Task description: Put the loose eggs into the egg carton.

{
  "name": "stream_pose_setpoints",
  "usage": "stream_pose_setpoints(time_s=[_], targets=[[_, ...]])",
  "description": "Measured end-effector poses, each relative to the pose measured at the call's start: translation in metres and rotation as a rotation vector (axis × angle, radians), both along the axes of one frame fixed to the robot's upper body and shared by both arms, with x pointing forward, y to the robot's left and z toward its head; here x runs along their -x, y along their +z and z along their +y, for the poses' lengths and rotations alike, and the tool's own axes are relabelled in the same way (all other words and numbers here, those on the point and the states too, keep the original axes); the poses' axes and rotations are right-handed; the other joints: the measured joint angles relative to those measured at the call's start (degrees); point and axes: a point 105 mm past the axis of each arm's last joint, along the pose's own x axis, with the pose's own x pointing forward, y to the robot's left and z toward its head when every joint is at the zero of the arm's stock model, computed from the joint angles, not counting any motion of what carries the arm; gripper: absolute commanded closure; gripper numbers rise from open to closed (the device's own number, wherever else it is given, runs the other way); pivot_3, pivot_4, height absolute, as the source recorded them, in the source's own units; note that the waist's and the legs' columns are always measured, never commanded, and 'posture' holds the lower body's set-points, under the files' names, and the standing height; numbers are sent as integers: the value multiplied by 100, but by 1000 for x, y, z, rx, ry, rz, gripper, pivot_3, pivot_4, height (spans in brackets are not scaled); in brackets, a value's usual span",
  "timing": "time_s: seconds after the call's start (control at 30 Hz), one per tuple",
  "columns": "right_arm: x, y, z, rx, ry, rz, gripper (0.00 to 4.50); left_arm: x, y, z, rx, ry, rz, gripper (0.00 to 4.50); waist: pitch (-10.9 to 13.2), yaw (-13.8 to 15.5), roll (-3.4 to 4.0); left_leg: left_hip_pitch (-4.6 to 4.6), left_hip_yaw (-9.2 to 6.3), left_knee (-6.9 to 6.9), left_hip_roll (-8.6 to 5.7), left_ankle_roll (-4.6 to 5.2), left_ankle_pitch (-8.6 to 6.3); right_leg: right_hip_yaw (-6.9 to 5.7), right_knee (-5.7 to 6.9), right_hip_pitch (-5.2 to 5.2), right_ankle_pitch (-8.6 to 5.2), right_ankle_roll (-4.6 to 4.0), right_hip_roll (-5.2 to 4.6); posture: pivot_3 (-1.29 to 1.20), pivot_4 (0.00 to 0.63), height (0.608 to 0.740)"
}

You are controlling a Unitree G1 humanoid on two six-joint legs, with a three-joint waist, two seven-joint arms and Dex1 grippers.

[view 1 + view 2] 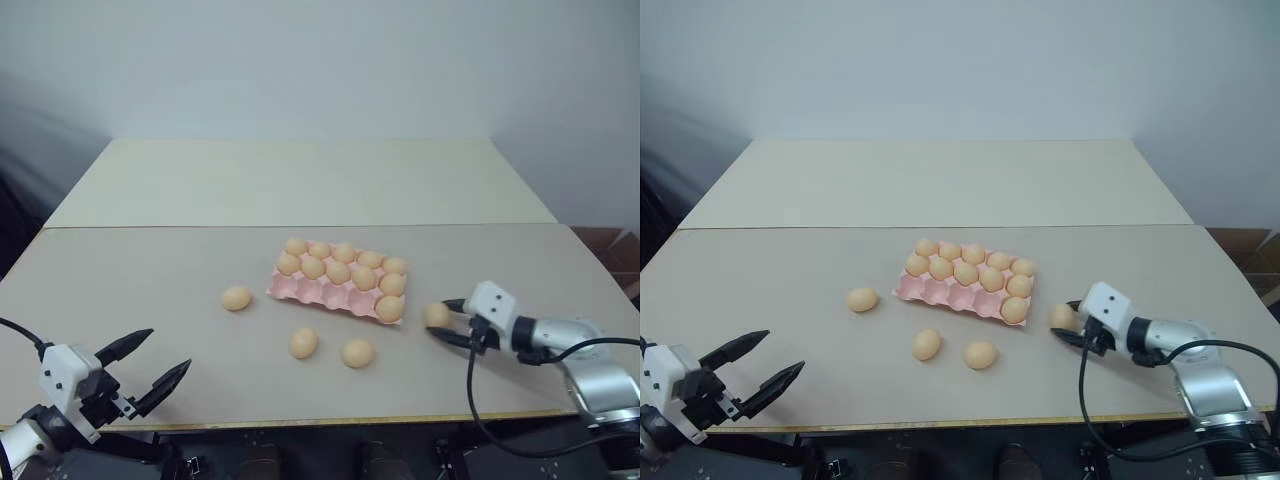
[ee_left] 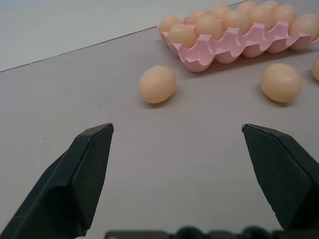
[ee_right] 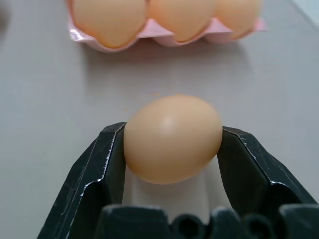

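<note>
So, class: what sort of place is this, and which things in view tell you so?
Probably a robot test bench: plain table, bare wall, and only an egg carton and loose eggs.

Left gripper [image 1: 150, 362] open, right gripper [image 1: 447, 322] clamped.

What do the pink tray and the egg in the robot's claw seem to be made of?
The egg carton: probably thin moulded plastic, given its smooth, faintly shiny cup edges. The egg in the right gripper: a smooth, even matte surface with a soft highlight, possibly plastic; real shell can't be ruled out.
</note>
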Motion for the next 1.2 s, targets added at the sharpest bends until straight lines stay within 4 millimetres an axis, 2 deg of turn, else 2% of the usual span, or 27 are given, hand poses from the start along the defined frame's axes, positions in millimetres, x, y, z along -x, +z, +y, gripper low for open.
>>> stream_pose_setpoints(time_s=[0.13, 0.17, 0.23, 0.4, 0.57, 0.6, 0.63, 0.67, 0.77, 1.03, 1.2], targets=[[-4, 48, 34, -43, 113, -138, 1862, -3, -2, -5, 1, -25, -4, 0, 0, -67, -1, 2, -4, 0, 19, 0, 0, -4, 3, -2, 2, -3, 17, 0, 150, 740], [-4, 55, 43, -46, 136, -156, 1862, -3, -2, -6, 1, -27, -5, 0, 0, -69, -3, 2, -3, 0, 23, -1, 0, -4, 2, -1, 2, -4, 20, 0, 150, 740], [-3, 56, 59, -59, 177, -152, 1862, -4, -2, -6, 2, -29, -5, 0, -1, -77, -7, -1, -2, 0, 29, -3, -2, -5, -4, -2, 2, -6, 25, 0, 150, 740], [-2, 36, 94, -97, 246, -79, 1862, -3, -4, -6, 10, -21, -2, 0, -1, -72, -7, -13, 8, 0, 27, -8, -5, 2, -8, -15, 4, -10, 22, 0, 150, 740], [-13, 48, 123, -116, 284, -123, 1862, -2, -6, -9, 22, -23, 4, 0, -1, -84, -7, -14, 13, 0, 30, -8, -5, 3, -4, -22, 9, -17, 24, 0, 150, 740], [-14, 48, 124, -112, 286, -123, 1862, -2, -7, -10, 24, -25, 4, 0, -1, -79, -7, -14, 13, 0, 32, -8, -5, 1, -4, -22, 9, -18, 25, 0, 150, 740], [-14, 46, 125, -105, 290, -118, 1209, -1, -7, -10, 25, -23, 6, 0, -1, -65, -7, -15, 13, 0, 32, -8, -5, -1, -4, -23, 9, -18, 25, 0, 150, 740], [-14, 44, 125, -101, 293, -111, 1009, -1, -8, -10, 25, -21, 8, 0, -1, -57, -7, -16, 13, 0, 32, -8, -5, -1, -5, -24, 8, -20, 26, 0, 150, 740], [-15, 40, 125, -94, 292, -93, 27, 0, -9, -9, 26, -14, 14, 0, -1, -58, -7, -25, 16, 0, 31, -8, -5, 2, -4, -32, 9, -20, 26, 0, 150, 740], [-16, 36, 127, -85, 296, -84, 27, 0, -9, -10, 27, -18, 14, 0, -1, -80, -7, -26, 20, 0, 45, -8, -5, 4, -2, -40, 12, -25, 41, 0, 150, 740], [-4, 33, 110, -79, 289, -61, 27, -2, -8, -12, 26, -27, 6, 0, -1, -39, -7, -51, 21, 0, 50, -8, -5, 7, -1, -64, 16, -28, 48, 0, 150, 740]])
